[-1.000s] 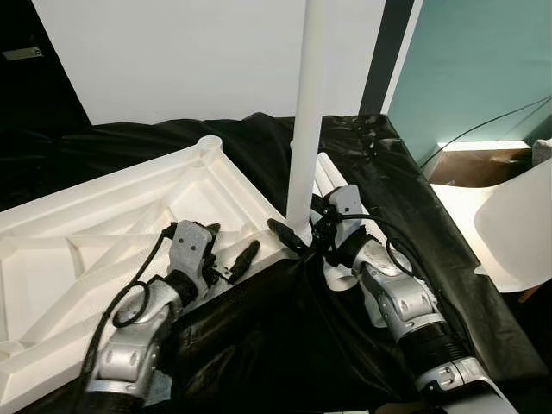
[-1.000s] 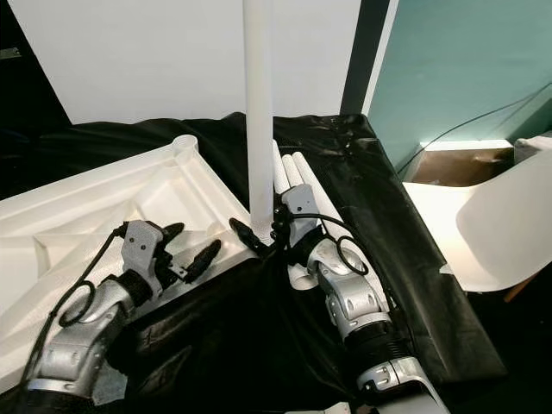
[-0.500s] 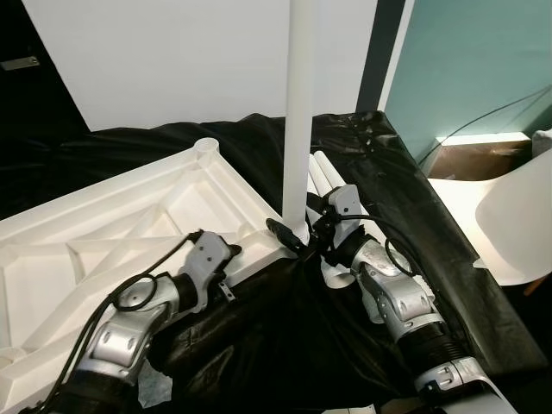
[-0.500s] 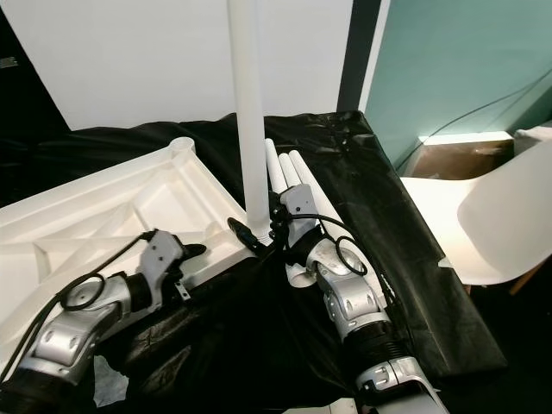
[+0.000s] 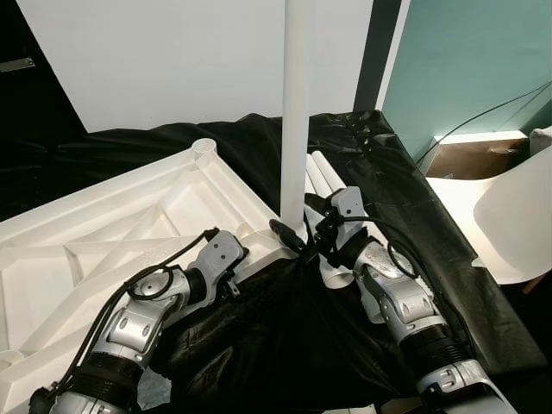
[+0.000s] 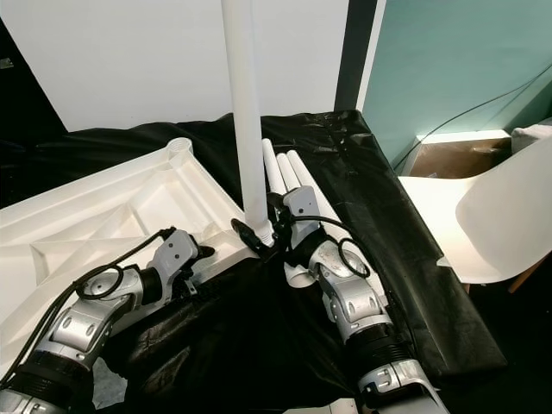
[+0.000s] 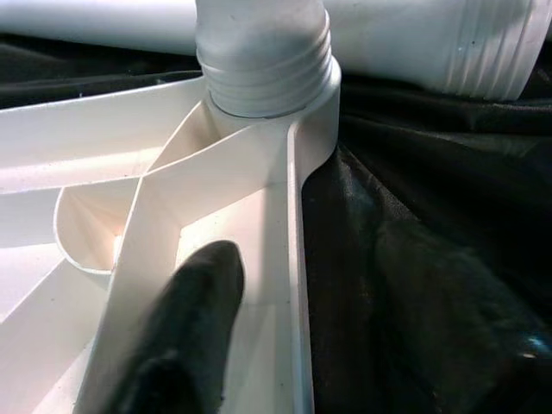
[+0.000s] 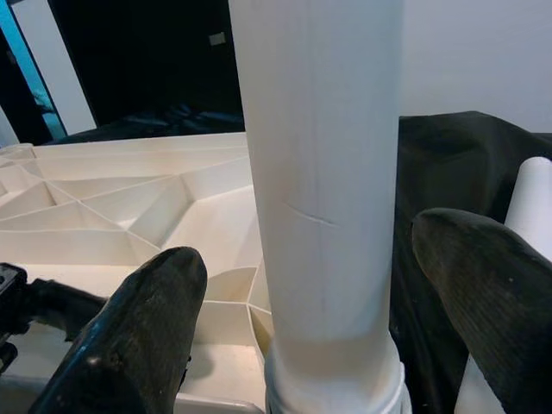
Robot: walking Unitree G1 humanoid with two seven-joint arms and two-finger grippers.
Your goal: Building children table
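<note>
White table leg (image 5: 296,103) stands upright in the corner socket of the upturned tabletop (image 5: 103,233); right end effector (image 5: 297,240) straddles its base, fingers spread, left end effector (image 7: 185,332) rests on the tabletop beside it, grip unclear.

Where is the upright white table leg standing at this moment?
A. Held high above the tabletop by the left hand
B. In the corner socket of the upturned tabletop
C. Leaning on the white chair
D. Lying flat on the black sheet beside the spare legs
B: the white leg stands upright with its threaded end in the corner socket of the upturned tabletop, and the right hand has a finger on each side of it, not touching.
</note>
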